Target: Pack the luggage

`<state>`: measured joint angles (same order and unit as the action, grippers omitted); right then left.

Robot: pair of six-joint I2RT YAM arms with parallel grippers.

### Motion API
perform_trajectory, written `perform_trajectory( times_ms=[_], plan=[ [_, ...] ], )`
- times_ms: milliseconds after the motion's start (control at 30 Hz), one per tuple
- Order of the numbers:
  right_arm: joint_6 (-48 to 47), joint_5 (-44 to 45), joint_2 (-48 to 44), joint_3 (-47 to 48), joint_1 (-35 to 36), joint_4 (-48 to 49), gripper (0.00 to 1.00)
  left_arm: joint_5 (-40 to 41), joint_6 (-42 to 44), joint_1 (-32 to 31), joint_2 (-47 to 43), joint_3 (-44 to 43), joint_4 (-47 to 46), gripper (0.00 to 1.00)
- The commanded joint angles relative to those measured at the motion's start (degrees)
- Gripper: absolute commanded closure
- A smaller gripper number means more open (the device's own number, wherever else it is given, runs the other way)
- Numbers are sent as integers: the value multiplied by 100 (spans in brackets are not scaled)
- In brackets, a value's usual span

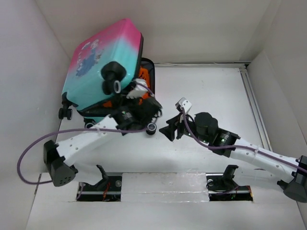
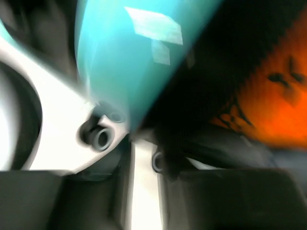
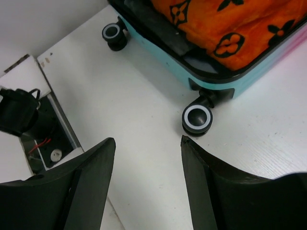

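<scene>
White table (image 1: 216, 105) carries the luggage (image 1: 100, 57) at 10 o'clock, lid half-raised, long axis running 7 to 1. Nearer, the left fingers (image 2: 57, 201) sit at its mouth, blurred and slightly open. From 4 o'clock, the right fingers (image 3: 81, 182) face it, spread and empty.

Robot test cell in a lab, not a home. Plain white desk (image 1: 211, 96) boxed in by bare white panels (image 1: 192, 28). Left arm (image 1: 86, 139) and right arm (image 1: 254, 153) bolted beside a shiny strip (image 1: 163, 184) at the near edge. Purple cable (image 1: 20, 165) looping loose; exposed wiring (image 1: 103, 188) by the bases.
</scene>
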<state>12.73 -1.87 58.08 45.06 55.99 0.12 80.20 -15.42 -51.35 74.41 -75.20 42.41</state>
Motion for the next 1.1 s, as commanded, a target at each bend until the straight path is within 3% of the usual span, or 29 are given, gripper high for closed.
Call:
perform_trajectory(
  times_ms=[0, 33, 67, 100, 200, 267, 433, 500, 533, 567, 600, 633, 667, 700, 767, 800, 833, 933, 1000, 1067],
  plan=[
    [98, 380, -332, 152, 53, -2, 37, -645, -812, -1215, 387, -213, -204, 67],
    [98, 380, -411, 222, 105, -134, 37, -646, -1414, -1376, 573, -354, 193, 50],
    [150, 380, -499, 223, 105, -187, 37, -646, -1750, -1517, 748, -764, 606, 21],
    [151, 380, -709, 223, 105, -249, 37, -646, -1980, -1744, 1090, -977, 1280, 15],
    [151, 512, -1122, 363, 105, -591, 37, -646, -2519, -2141, 1479, -1830, 1945, 0],
    [203, 661, -1299, 424, 105, -854, 37, -646, -2579, -2449, 1708, -2225, 2175, 0],
    [203, 890, -1581, 557, 105, -1040, 37, -585, -2598, -2267, 1358, -3009, 1799, 0],
    [203, 951, -1406, 618, 105, -883, 39, -1291, -1547, -1407, 656, -2809, 46, 6],
    [203, 952, -1266, 723, 105, -882, 45, -1706, -1151, -1004, 332, -2120, -779, 10],
    [203, 952, -943, 785, 105, -882, 48, -2154, -834, -173, -333, -1695, -1605, 15],
    [203, 1012, -783, 837, 105, -813, 54, -2819, -605, 253, -609, -1317, -2858, 21],
    [203, 1074, -616, 838, 105, -707, 62, -3017, -603, 666, -803, -904, -3244, 37],
    [203, 1075, -284, 908, 105, -637, 75, -3193, -750, 1071, -901, -900, -3396, 45],
    [203, 1135, -115, 908, 105, -453, 80, -3865, -882, 2067, -902, -970, -3276, 51],
    [203, 1040, 280, 1144, -175, -355, 92, -4703, -1234, 3135, -596, -1538, -2838, 61],
    [203, 970, 674, 1267, -280, -303, 92, -5177, -1331, 4263, -246, -1690, -2626, 61],
    [203, 917, 852, 1364, -516, -137, 92, -5930, -1402, 4752, -78, -1761, -2415, 62],
    [256, 654, 1616, 1812, -1009, 6, 84, -6604, -1701, 6071, 371, -1692, -2395, 63],
    [256, 399, 2403, 2373, -1640, 67, 75, -6457, -1641, 6425, 599, -1525, -2465, 63],
    [309, 337, 2803, 2760, -1975, 67, 74, -6255, -1491, 6427, 995, -1594, -2379, 62]
  ],
)
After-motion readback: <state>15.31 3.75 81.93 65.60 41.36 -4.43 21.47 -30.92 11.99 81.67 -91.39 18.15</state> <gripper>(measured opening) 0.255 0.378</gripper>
